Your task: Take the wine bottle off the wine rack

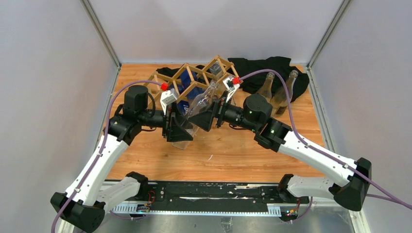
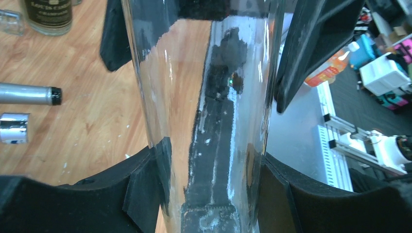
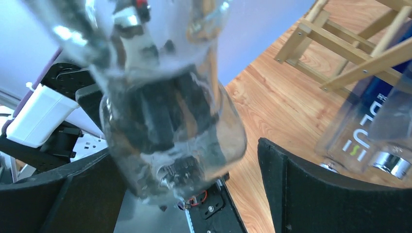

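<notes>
A clear glass wine bottle (image 1: 197, 104) hangs tilted in front of the light wooden lattice wine rack (image 1: 194, 75), its neck pointing up towards the rack. My left gripper (image 1: 177, 130) is shut on the bottle's body. In the left wrist view both black pads press the glass (image 2: 194, 73) around the left gripper (image 2: 212, 156). My right gripper (image 1: 208, 119) is open around the same bottle (image 3: 165, 111). In the right wrist view there is a gap between the glass and the right finger (image 3: 291, 184). The rack's sticks (image 3: 340, 43) show at the upper right.
A blue-labelled clear bottle (image 3: 359, 131) lies in the rack's lower part, also seen from above (image 1: 184, 104). Two bottles (image 1: 274, 90) rest on a black cloth (image 1: 272, 65) at the back right. Foil-capped necks (image 2: 29, 94) lie on the wooden table (image 1: 233, 150). Grey walls enclose three sides.
</notes>
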Available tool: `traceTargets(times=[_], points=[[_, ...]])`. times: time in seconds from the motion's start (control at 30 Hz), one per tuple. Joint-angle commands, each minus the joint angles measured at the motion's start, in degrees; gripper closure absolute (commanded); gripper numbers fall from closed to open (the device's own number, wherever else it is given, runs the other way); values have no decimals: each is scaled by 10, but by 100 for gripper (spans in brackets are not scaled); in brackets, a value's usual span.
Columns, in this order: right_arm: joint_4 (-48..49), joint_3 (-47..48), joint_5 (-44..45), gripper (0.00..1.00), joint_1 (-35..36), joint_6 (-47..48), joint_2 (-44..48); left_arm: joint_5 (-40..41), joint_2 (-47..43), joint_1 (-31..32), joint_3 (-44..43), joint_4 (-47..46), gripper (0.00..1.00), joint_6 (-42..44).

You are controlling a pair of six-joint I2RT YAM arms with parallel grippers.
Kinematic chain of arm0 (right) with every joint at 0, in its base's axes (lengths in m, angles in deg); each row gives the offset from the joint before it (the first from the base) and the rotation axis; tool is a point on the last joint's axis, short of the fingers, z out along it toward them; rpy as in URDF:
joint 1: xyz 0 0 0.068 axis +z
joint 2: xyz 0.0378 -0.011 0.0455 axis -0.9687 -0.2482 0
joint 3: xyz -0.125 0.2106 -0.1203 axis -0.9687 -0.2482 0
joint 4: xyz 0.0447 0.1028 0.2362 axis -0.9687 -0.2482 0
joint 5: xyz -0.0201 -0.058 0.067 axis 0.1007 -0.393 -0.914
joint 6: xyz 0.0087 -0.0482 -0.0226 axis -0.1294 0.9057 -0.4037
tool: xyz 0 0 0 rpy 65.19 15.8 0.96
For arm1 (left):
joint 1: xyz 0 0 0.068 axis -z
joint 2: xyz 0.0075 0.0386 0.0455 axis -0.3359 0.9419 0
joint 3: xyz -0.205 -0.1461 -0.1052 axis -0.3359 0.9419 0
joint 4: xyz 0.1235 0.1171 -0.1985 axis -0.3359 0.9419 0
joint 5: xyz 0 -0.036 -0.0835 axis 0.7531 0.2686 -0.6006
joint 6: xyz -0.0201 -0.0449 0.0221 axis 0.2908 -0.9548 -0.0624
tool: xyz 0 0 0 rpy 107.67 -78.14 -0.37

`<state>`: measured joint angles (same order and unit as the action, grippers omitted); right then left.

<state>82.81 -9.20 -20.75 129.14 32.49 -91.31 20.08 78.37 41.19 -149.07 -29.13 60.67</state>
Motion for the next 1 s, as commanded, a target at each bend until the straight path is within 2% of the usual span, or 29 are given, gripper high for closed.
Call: traceTargets(times=[0.0,0.17,0.27,0.4,0.5,0.57,0.63,0.73,0.77,0.97], points=[[65,22,-25,0,16,26,-27,-73,-13,1,3,-51,100,-30],[86,29,-41,1,17,25,-44,-101,-14,1,5,-42,100,-29],[99,29,-48,8,17,20,-48,-107,-15,1,8,-33,100,-24],[88,40,-55,28,17,18,-53,-107,-17,1,8,-26,100,-17],[84,45,-57,54,17,24,-51,-97,-16,1,9,-22,100,-11],[66,53,-51,78,17,29,-48,-77,-14,1,4,-5,76,4],[32,64,-41,98,17,39,-47,-44,-8,1,-14,51,45,56],[-11,73,-30,100,17,60,-39,12,4,1,-43,133,6,135],[-26,73,-26,100,16,67,-34,38,8,1,-51,151,1,154],[-136,81,32,100,16,136,4,168,16,1,-87,209,0,215]])
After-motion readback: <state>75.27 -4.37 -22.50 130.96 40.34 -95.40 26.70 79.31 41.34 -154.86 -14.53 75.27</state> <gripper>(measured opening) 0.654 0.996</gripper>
